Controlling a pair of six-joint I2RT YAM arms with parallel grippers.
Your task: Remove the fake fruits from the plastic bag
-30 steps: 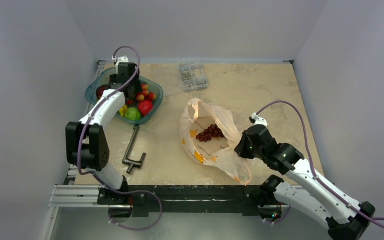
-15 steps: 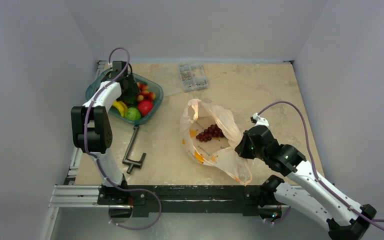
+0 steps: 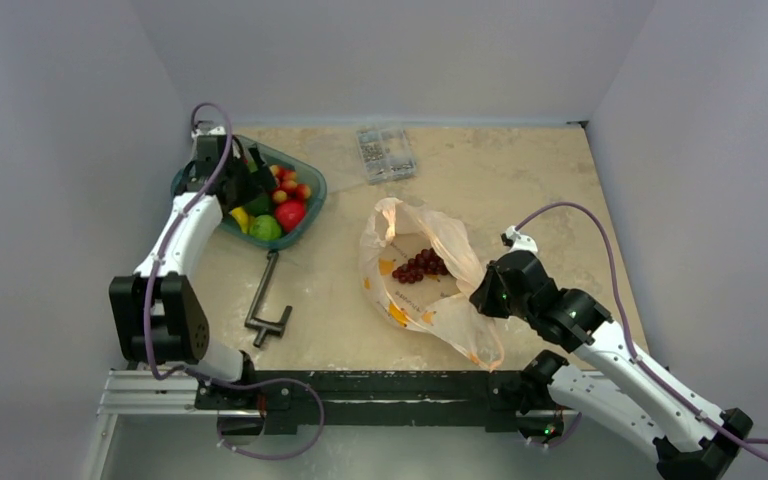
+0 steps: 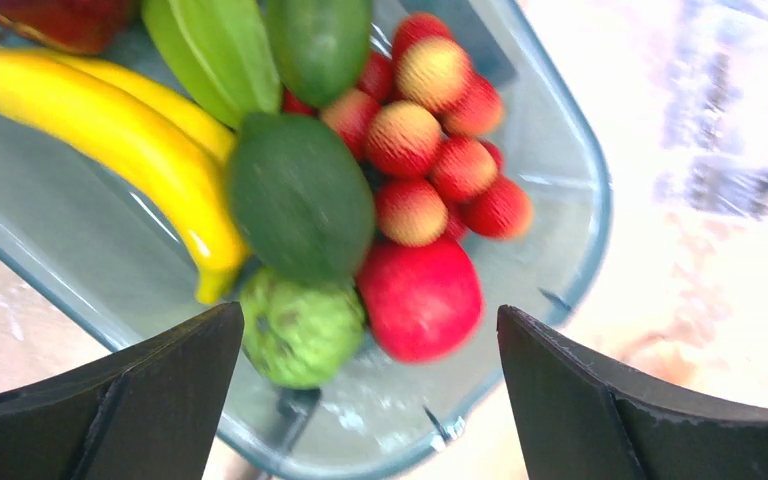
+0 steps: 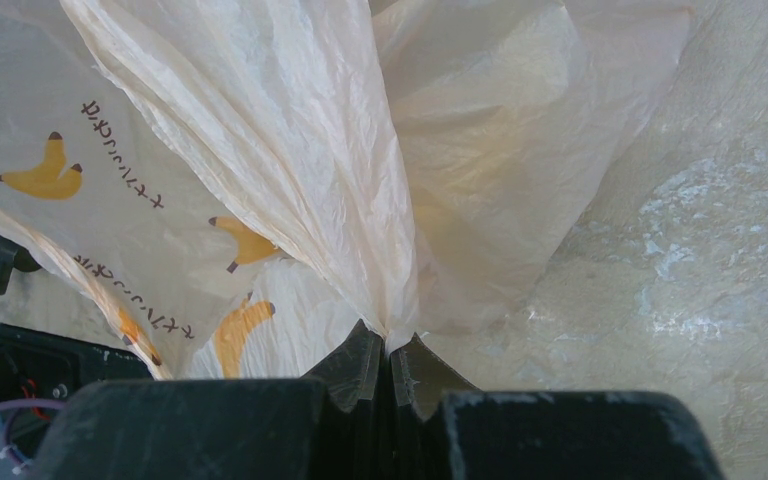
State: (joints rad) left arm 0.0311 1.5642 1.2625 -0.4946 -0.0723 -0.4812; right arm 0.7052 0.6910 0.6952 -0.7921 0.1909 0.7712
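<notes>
Right gripper (image 5: 390, 345) is pinched shut on plastic bag (image 3: 438, 312) film, near edge, centre. Left gripper (image 4: 368, 312) is wide open and empty over tray (image 3: 312, 207), far-left corner. Grape cluster (image 3: 420, 266) lies inside the bag. Likely light, glossy and slippery; pinch across its middle.

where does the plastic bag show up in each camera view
Top external: plastic bag lies centre-right on the table, mouth open, right gripper pinching its near-right edge.
Left wrist: only its blurred edge shows, at the lower right beyond the teal tray.
Right wrist: fills the upper left and centre, gathered into the right gripper at the bottom edge.
Shared landmark: the yellow banana print on the bag.
</notes>
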